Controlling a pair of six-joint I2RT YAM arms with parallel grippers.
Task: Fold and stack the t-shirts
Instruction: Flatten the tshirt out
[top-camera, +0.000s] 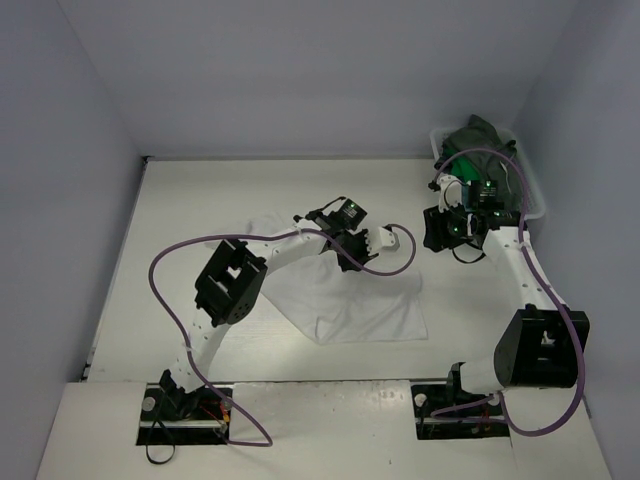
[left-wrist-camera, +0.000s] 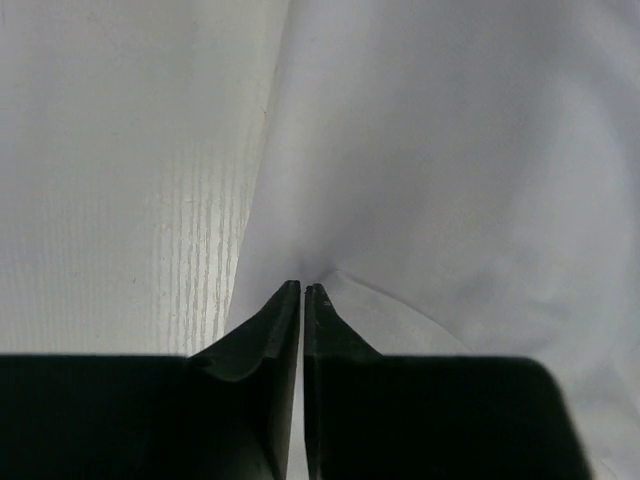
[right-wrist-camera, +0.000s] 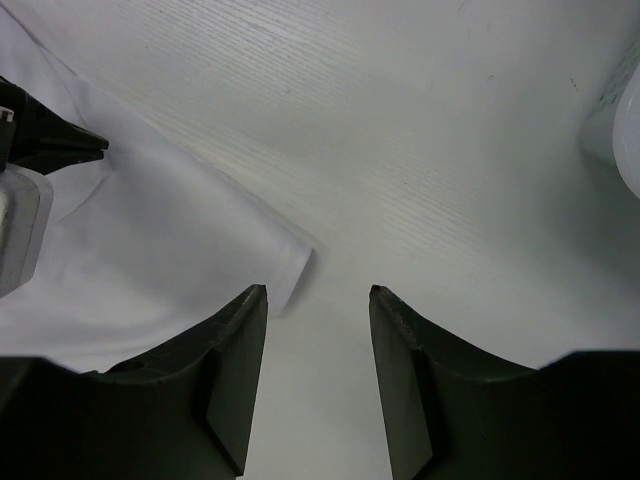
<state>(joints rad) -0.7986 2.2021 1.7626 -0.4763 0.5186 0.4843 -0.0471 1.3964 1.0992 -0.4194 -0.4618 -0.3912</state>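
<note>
A white t-shirt (top-camera: 360, 300) lies spread on the table, partly under my left arm. My left gripper (top-camera: 397, 237) is at the shirt's far right edge. In the left wrist view the left gripper (left-wrist-camera: 303, 288) is shut, and the white cloth (left-wrist-camera: 450, 180) puckers at its tips. My right gripper (top-camera: 437, 232) hovers just to the right of it. In the right wrist view the right gripper (right-wrist-camera: 318, 290) is open over bare table, with a corner of the white t-shirt (right-wrist-camera: 150, 230) by its left finger. A dark grey-green shirt (top-camera: 480, 135) and a bright green one (top-camera: 468, 160) sit bundled in the basket.
The white mesh basket (top-camera: 530, 190) stands at the far right against the wall, and its rim (right-wrist-camera: 620, 130) shows in the right wrist view. Walls close the table at the left, back and right. The pale wood table (left-wrist-camera: 120, 200) shows beside the shirt.
</note>
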